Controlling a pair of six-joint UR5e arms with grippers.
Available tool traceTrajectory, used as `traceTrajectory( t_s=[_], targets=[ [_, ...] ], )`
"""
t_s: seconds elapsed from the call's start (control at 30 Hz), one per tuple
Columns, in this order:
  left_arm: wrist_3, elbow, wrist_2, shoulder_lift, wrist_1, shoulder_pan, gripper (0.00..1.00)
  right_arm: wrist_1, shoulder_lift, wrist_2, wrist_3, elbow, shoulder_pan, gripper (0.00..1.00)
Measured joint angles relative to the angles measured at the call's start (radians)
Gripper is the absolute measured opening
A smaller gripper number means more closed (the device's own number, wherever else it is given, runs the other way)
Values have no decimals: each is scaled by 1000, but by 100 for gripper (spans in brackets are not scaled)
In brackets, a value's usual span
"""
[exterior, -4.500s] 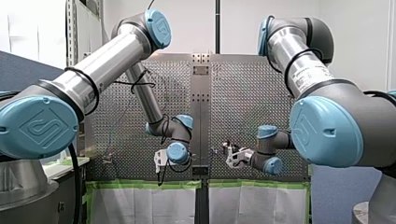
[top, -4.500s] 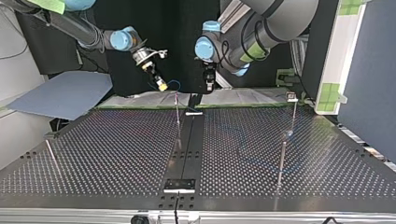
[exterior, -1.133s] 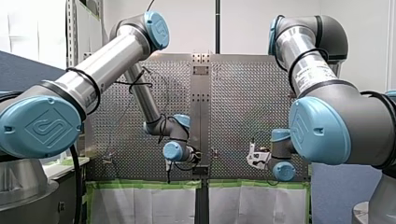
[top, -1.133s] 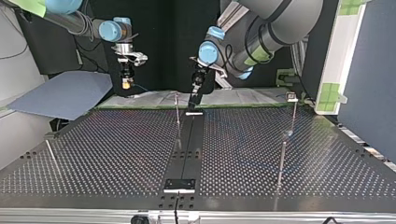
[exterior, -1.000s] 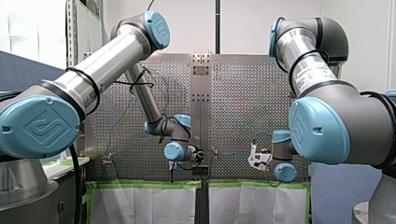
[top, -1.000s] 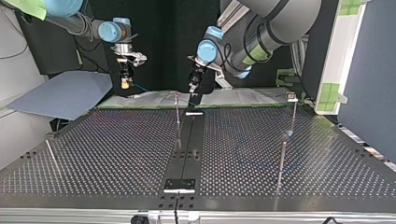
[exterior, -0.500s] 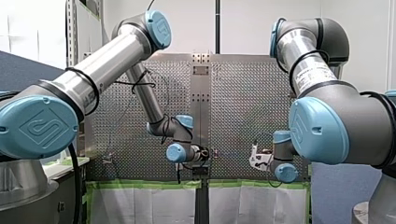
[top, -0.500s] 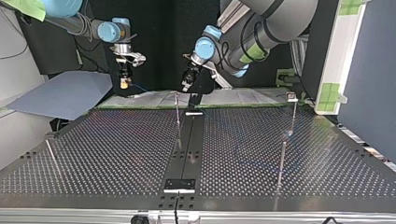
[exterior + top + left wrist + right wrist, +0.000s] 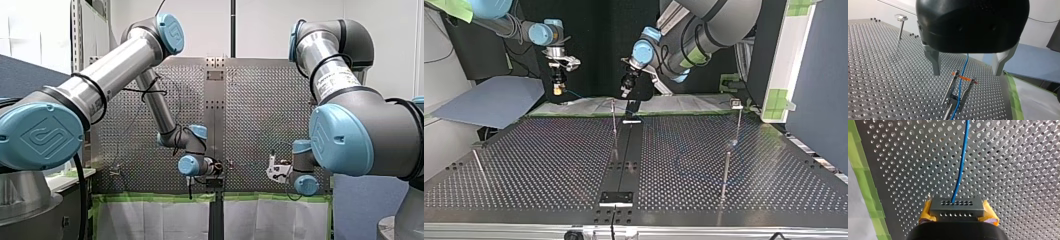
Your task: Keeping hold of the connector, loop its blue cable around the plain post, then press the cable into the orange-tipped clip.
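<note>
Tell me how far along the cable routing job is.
Right hand grips the connector. The cable already runs between the clip's prongs, just ahead of the open left hand. Whether it's fully seated, or was looped, I can't tell; a final press may be left.

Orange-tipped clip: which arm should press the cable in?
Left. My left gripper hangs open over the blue cable at the clip; my right gripper is shut on the connector, which it must hold.
</note>
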Motion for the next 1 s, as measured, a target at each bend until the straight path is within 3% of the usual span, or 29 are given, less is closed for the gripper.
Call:
traceTrajectory(
  t_s=[0.33,0.73,1.0],
  targets=[
    [11,0,-17,0,-38,-1,100,0,0,-8,4,0,2,0],
    [108,-37,-110,34,-142,-15,100,0,0,-8,2,-2,1,0],
    [67,-106,-180,102,-99,-16,100,4,0,-8,-1,-10,0,0]
  ],
)
